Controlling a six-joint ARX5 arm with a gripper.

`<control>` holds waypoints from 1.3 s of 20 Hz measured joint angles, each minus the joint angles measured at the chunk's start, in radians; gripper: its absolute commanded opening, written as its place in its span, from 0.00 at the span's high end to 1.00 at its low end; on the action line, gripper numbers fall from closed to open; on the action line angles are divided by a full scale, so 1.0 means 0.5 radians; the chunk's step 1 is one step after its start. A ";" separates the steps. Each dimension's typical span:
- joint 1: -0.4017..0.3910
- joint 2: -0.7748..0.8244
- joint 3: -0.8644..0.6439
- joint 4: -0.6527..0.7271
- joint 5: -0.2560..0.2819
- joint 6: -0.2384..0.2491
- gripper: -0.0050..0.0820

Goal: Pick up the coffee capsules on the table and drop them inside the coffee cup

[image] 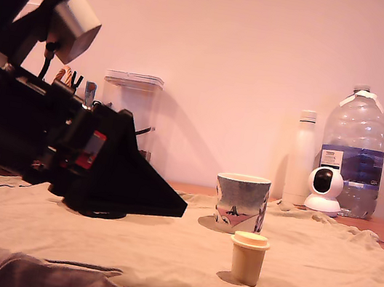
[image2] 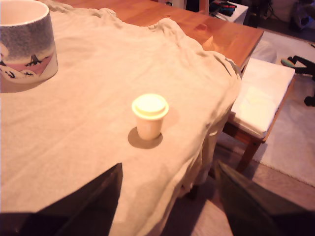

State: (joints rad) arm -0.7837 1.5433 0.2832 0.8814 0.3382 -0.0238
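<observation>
One cream-beige coffee capsule [image: 247,257] [image2: 149,115] stands upright on the beige cloth, rim up. The coffee cup [image: 240,203] [image2: 24,42], a mug with a grey, pink and white picture, stands just behind it in the exterior view, a short gap away. My gripper [image: 170,205] [image2: 170,206] is low over the cloth at the exterior view's left, short of the capsule. It is open: the two dark fingers [image2: 93,201] stand wide apart with nothing between them. In the wrist view the capsule sits ahead of the gap.
A white bottle [image: 301,158], a big water bottle [image: 353,152] and a small white camera [image: 325,190] line the back right. A clear lidded container [image: 130,107] stands behind the arm. The cloth's edge hangs off the wooden table [image2: 221,34] near a cushioned chair [image2: 261,98].
</observation>
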 measured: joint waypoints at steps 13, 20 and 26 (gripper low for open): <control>-0.086 0.393 0.378 -0.179 -0.013 -0.014 0.31; -0.092 0.582 0.645 -0.377 -0.031 -0.014 0.31; -0.108 0.648 0.795 -0.471 -0.044 -0.014 0.32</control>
State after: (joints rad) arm -0.8379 1.8671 0.6807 0.6460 0.3161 -0.0311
